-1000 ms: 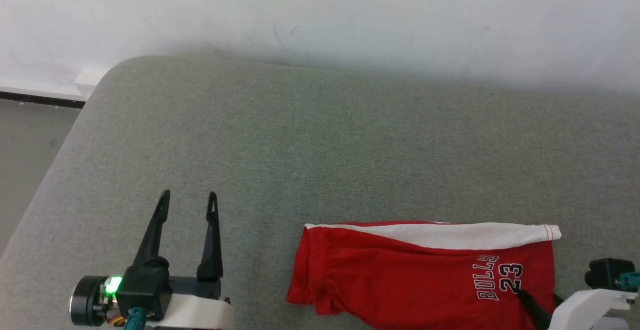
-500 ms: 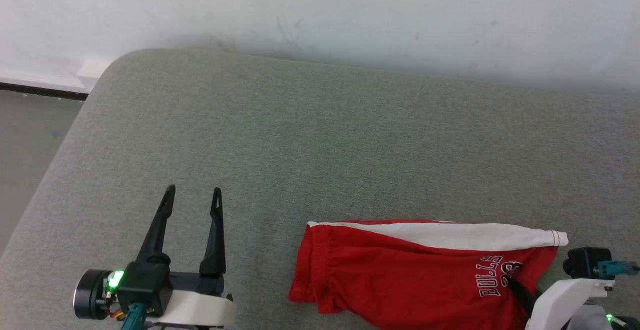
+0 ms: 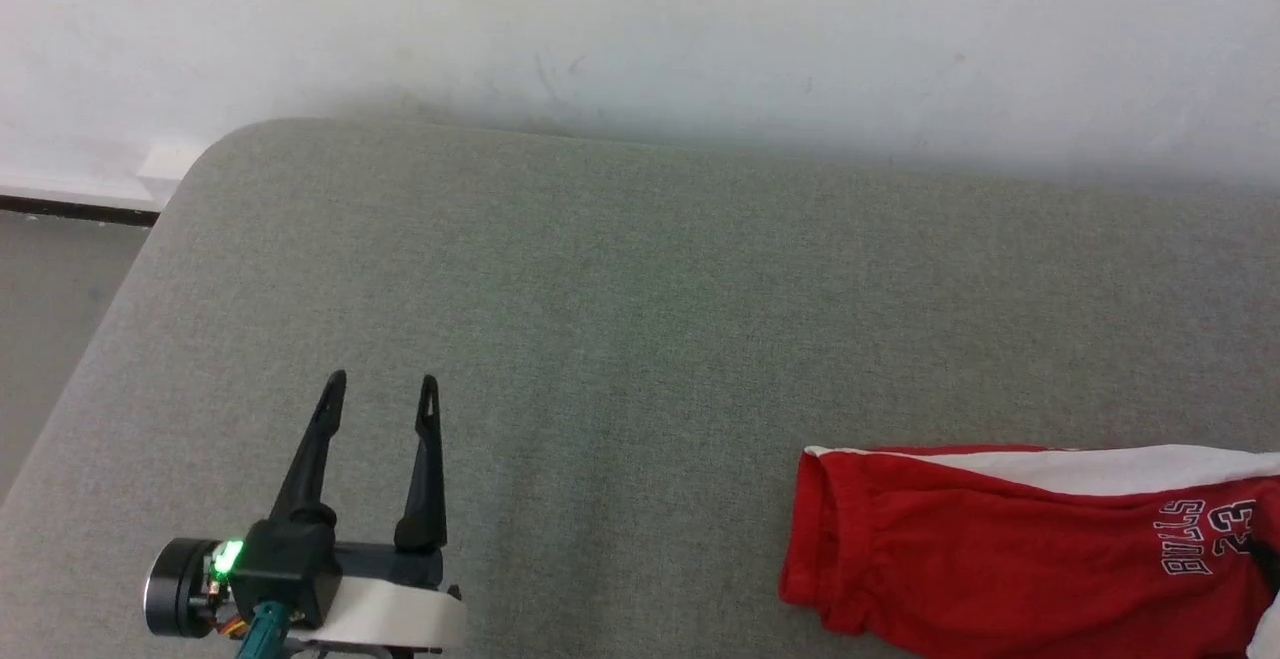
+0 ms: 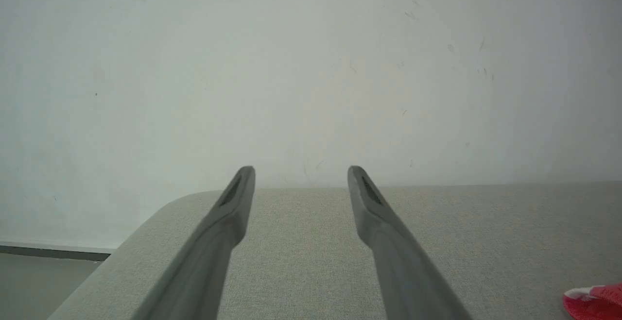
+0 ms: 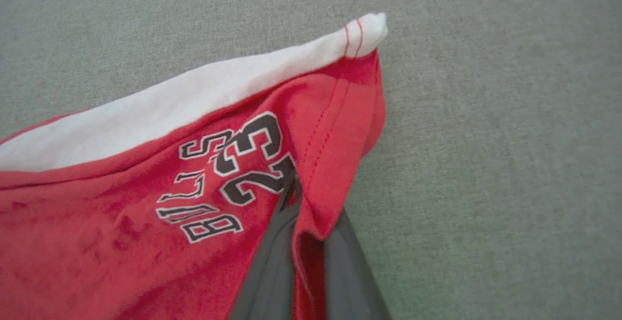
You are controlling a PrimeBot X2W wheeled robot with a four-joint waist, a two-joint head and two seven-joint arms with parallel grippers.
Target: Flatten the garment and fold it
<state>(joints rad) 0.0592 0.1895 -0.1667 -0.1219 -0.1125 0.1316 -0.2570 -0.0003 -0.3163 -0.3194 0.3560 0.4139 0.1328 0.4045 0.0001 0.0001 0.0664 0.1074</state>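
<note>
When looking along the right gripper (image 5: 294, 189), note fingers clamped on the hem of the garment (image 5: 121, 223) beside "23", lower centre. Farther off in head view, note garment on grey table (image 3: 640, 319) at lower right, left gripper (image 3: 381, 384) fingers apart and empty at lower left.

Left claw (image 3: 382, 384) raised, spread wide and empty; right claw (image 5: 294, 198) pinched tight on the garment (image 5: 121, 242) hem

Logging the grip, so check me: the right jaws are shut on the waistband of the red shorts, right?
Not the waistband. The right jaws are shut on the leg hem of the red shorts, beside the BULLS 23 lettering; the right wrist view shows it.
</note>
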